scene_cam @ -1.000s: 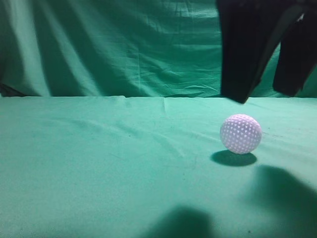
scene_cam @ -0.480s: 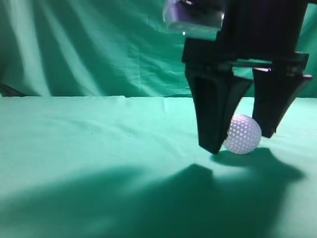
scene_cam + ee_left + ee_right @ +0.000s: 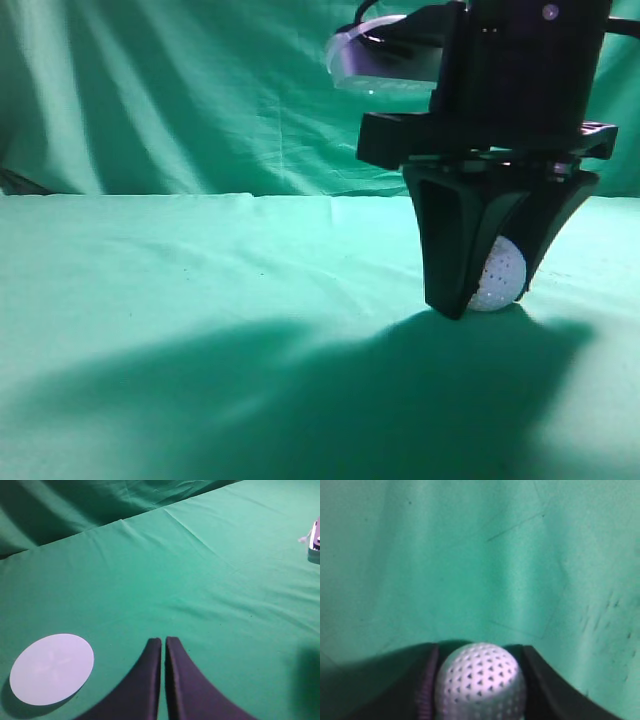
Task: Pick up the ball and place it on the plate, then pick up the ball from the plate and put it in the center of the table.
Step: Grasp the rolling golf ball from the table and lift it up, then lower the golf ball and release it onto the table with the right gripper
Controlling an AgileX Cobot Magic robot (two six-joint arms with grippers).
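The white dimpled ball rests on the green cloth table at the right of the exterior view. My right gripper is down around it, its two black fingers pressed against the ball's sides. In the right wrist view the ball fills the gap between the fingers of the right gripper. My left gripper is shut and empty above the table. The round white plate lies flat to its left in the left wrist view.
A darker, folded green curtain hangs behind the table. The right arm's white part shows at the right edge of the left wrist view. The right arm casts a broad shadow over the front of the table.
My right gripper came down from above the ball, straddled it, and its fingers have now closed in on the ball. The ball stays on the cloth.
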